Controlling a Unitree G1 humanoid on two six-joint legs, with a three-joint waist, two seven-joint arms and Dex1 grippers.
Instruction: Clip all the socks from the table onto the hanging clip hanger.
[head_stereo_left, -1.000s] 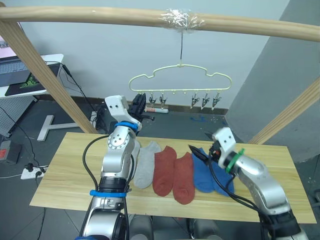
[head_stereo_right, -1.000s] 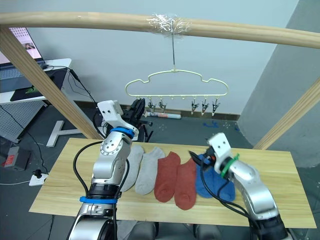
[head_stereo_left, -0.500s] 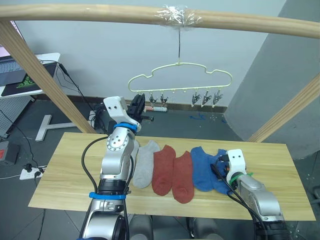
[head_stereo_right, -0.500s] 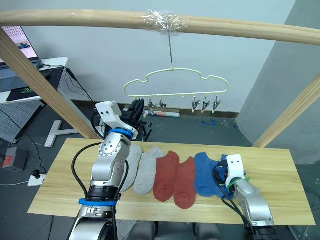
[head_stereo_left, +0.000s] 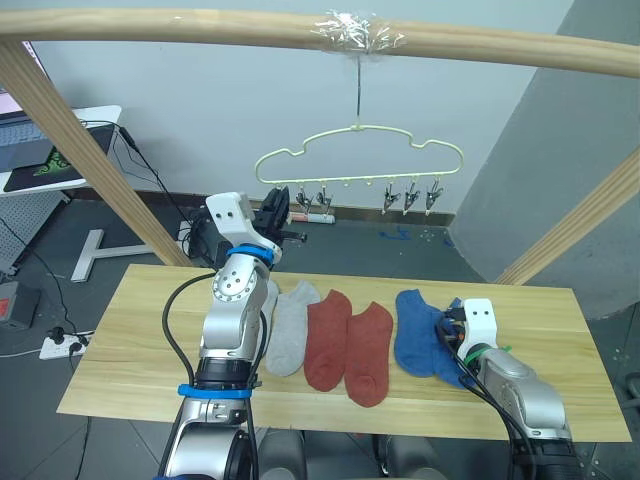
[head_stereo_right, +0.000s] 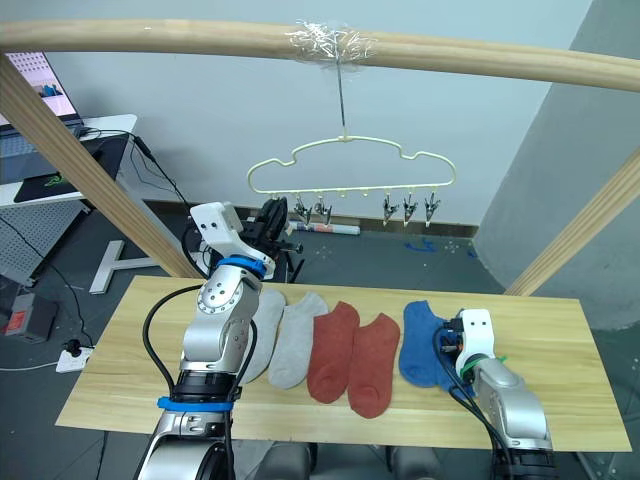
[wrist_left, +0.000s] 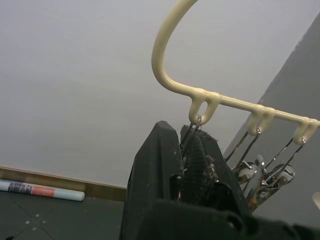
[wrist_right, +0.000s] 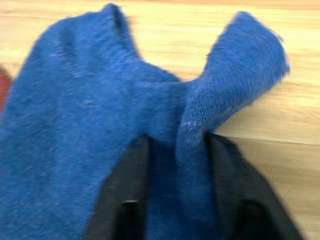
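Observation:
Several socks lie in a row on the pale wooden table (head_stereo_left: 130, 350): two light grey socks (head_stereo_left: 290, 325), two rust red socks (head_stereo_left: 327, 335) and blue socks (head_stereo_left: 415, 335) at the right. My right gripper (head_stereo_left: 447, 335) is down on the blue pair. In the right wrist view its fingers (wrist_right: 125, 185) pinch a raised fold of blue sock (wrist_right: 200, 115). The pale-yellow clip hanger (head_stereo_left: 360, 150) hangs from the beam. My left gripper (head_stereo_left: 278, 210) is raised at its leftmost clip (wrist_left: 192, 147) and shut on it.
A wooden beam (head_stereo_left: 200, 25) spans the top, and slanted posts (head_stereo_left: 90, 160) (head_stereo_left: 580, 225) come down behind both table ends. A white desk with a laptop (head_stereo_left: 60, 150) stands far left, with cables on the floor behind the table.
My right gripper came down from above the table onto the blue socks and closed on a fold, and the blue socks shifted slightly right. My left gripper has stayed at the clip.

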